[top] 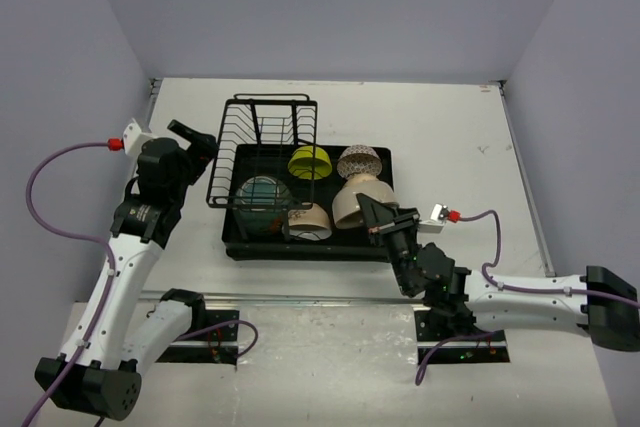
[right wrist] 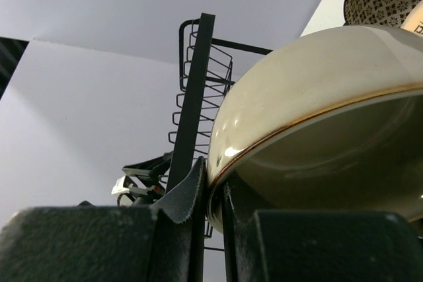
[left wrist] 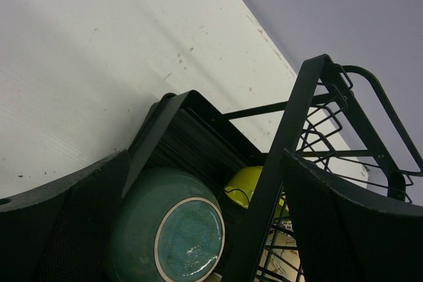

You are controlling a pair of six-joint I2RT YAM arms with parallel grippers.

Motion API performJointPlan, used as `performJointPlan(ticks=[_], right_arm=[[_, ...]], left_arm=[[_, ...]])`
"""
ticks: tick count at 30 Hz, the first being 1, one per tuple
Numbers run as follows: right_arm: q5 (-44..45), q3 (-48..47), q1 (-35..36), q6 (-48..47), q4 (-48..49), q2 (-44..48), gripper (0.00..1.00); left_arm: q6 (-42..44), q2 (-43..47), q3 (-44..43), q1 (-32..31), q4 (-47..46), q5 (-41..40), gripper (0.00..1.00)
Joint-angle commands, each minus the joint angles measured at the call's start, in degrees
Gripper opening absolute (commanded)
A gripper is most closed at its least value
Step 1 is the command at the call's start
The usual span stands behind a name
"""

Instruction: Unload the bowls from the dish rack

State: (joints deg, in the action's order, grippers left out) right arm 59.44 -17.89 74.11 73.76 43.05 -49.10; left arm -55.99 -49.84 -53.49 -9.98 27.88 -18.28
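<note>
Dish rack [top: 310, 250] sits mid-desk. Right gripper [top: 368, 209]: fingers narrow, pinching the rim of the large beige bowl [top: 347, 201], which is tilted at the rack's right side. Left gripper [top: 203, 144]: fingers wide, holding nothing, just off the rack's left edge. Teal bowl [top: 262, 202], yellow-green bowl [top: 310, 162], patterned bowl [top: 358, 160] and banded cream bowl [top: 312, 222] are in the rack.

Left arm [top: 120, 267]: rises from its base at the near-left bench edge, upper link slanting up and inward, wrist bent forward.
Left gripper [top: 200, 140] [left wrist: 205, 189]: jaws spread wide, nothing between them.
Right arm [top: 530, 292]: lies low, elbow folded far out to the right, forearm reaching back inward and forward.
Right gripper [top: 378, 215] [right wrist: 215, 209]: jaws almost together, pinching the rim of the beige bowl [top: 355, 205] [right wrist: 297, 97].
</note>
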Motion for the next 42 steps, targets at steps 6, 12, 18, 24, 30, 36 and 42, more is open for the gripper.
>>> performJointPlan(ticks=[6, 12, 18, 24, 30, 36, 42], right_arm=[[-11.79, -9.34, -5.53, -17.67, 8.90, 3.57, 0.00], [-28.39, -23.03, -17.75, -18.56, -18.54, 6.74, 0.00], [-45.88, -40.08, -36.99, -24.61, -52.59, 4.64, 0.00], [-56.17, -53.63, -58.96, -38.76, -77.63, -3.62, 0.00], [-58.73, -59.97, -73.75, -47.82, -87.51, -17.68, 0.00], [-54.26, -69.29, -80.17, -50.46, -94.72, -32.61, 0.00], [-48.64, -79.92, -82.81, -52.92, -100.87, -42.82, 0.00]], left_arm=[[0.88, 0.63, -0.91, 0.40, -0.72, -1.75, 0.95], [1.23, -1.13, -3.54, 0.40, -0.20, -1.32, 0.95], [4.21, -3.06, -6.61, 0.31, -0.02, -2.19, 0.95], [8.43, -3.94, -8.20, 0.40, 0.60, -6.41, 0.95], [11.42, -5.52, -11.01, 0.49, 1.21, -9.49, 0.96], [12.13, -7.46, -14.09, 0.49, 1.92, -10.54, 0.96], [13.62, -8.78, -14.97, 0.49, 2.09, -11.33, 0.96]])
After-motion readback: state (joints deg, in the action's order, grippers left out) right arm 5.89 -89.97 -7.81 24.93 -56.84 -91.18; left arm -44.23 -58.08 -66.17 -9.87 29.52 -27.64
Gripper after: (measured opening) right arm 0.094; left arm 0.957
